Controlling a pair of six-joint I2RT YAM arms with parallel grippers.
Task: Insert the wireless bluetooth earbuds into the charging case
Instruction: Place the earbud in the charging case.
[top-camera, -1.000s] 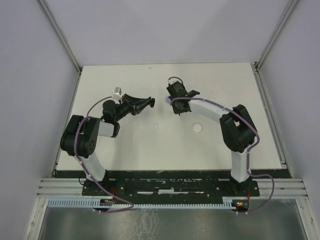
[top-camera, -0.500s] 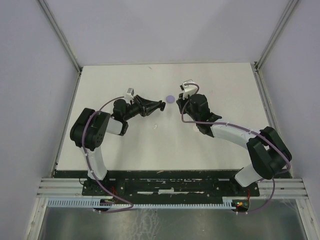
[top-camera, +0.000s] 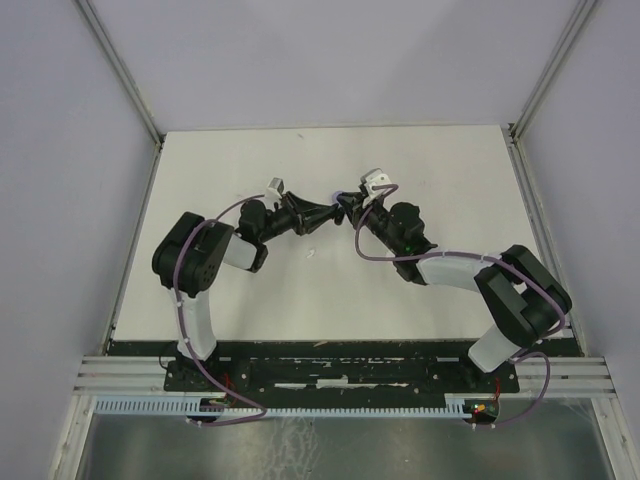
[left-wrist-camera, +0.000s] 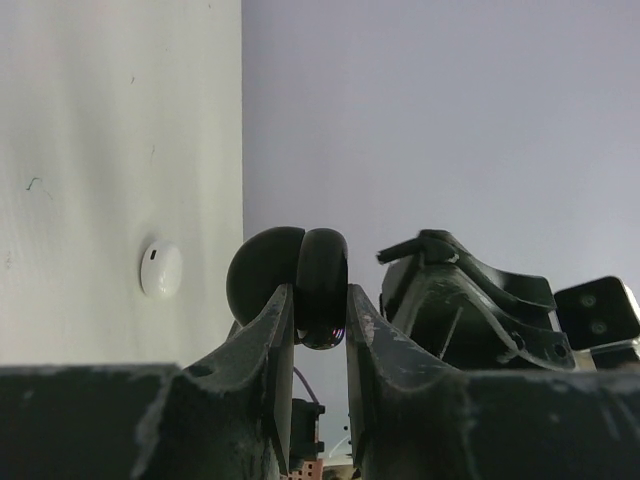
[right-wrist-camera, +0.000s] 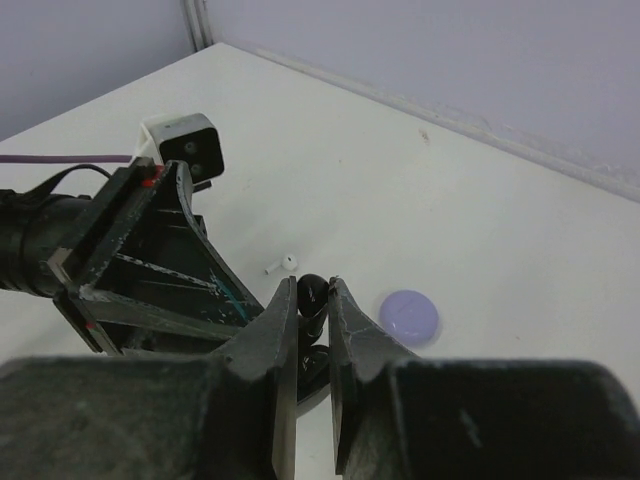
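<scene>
My left gripper (left-wrist-camera: 320, 295) is shut on a black round charging case (left-wrist-camera: 322, 272), whose two halves stand apart like an open shell. My right gripper (right-wrist-camera: 312, 290) is shut on a small black earbud (right-wrist-camera: 314, 292), held just above the case's dark body (right-wrist-camera: 318, 362). In the top view the two grippers meet tip to tip over the middle of the table, left (top-camera: 333, 209) and right (top-camera: 352, 212). A white earbud (right-wrist-camera: 282, 264) lies loose on the table just beyond the fingertips, also visible from above (top-camera: 312, 254).
A lilac round disc (right-wrist-camera: 409, 316) lies on the table to the right of my right fingers. A white round disc (left-wrist-camera: 161, 268) rests on the table left of the held case. Grey walls enclose the white table (top-camera: 460, 170).
Both arms have swung inward, so the grippers now meet at the table's centre. The right arm stretched out across the table. The lilac disc, seen from above half a second ago, is now partly covered by the grippers.
</scene>
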